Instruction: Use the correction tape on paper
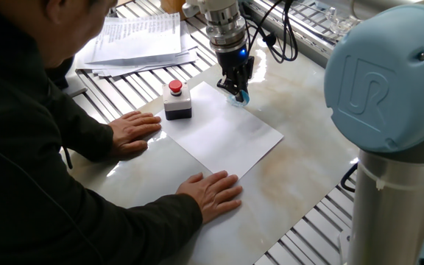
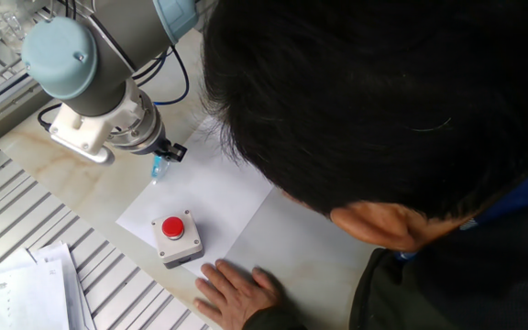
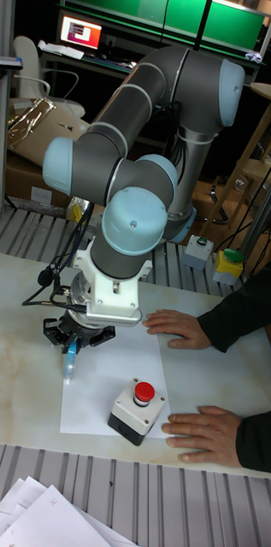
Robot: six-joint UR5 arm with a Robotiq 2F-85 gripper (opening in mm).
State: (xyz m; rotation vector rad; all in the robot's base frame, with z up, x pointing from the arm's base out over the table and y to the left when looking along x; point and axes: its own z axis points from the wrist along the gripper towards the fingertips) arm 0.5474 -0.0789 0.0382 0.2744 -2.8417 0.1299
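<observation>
A blank white paper (image 1: 227, 131) (image 2: 209, 197) (image 3: 109, 393) lies on the marble table. My gripper (image 1: 235, 87) (image 2: 159, 161) (image 3: 70, 342) hangs over the sheet's far edge, shut on the light-blue correction tape (image 1: 239, 96) (image 2: 157, 168) (image 3: 68, 361). The dispenser points down, and its tip sits at or just above the paper near the sheet's edge. A person's two hands (image 1: 134, 129) (image 1: 213, 193) press flat on the near side of the paper.
A grey box with a red button (image 1: 177, 101) (image 2: 175, 238) (image 3: 135, 410) stands on the paper's corner. A stack of printed pages (image 1: 140, 38) lies on the slatted rails behind. The person's head and body fill much of the two fixed views. The arm's base (image 1: 389, 132) stands at the right.
</observation>
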